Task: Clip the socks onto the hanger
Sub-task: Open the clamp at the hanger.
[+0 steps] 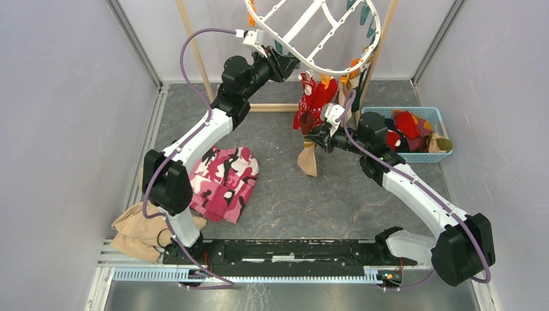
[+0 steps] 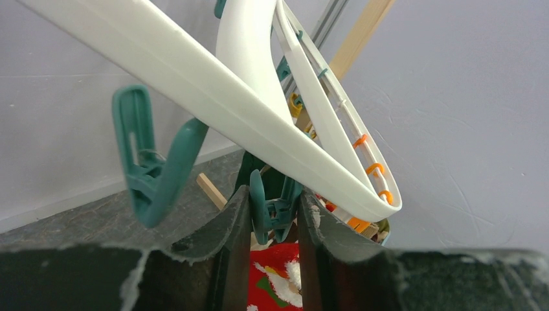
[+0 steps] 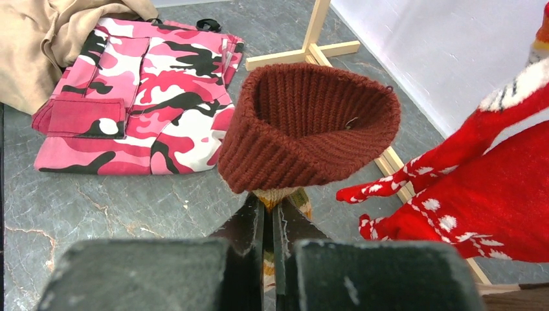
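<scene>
The white hanger (image 1: 311,32) (image 2: 246,84) hangs at the back with orange and teal clips dangling from it. My left gripper (image 1: 285,65) (image 2: 275,202) reaches up under its rim, its fingers pressed on both sides of a teal clip (image 2: 277,210). Red patterned socks (image 1: 314,103) (image 3: 492,188) (image 2: 275,278) hang from the hanger's near edge. My right gripper (image 1: 315,138) (image 3: 268,207) is shut on a tan-striped sock (image 1: 309,159) with a brown knitted cuff (image 3: 311,129), held below the red socks. More socks (image 1: 408,129) lie in the basket.
The blue basket (image 1: 414,157) stands at the right. A pink camouflage cloth (image 1: 223,181) (image 3: 142,97) lies on the floor mid-left, and a tan cloth (image 1: 136,230) (image 3: 52,39) at the near left. The wooden rack (image 1: 194,52) (image 3: 317,39) carries the hanger.
</scene>
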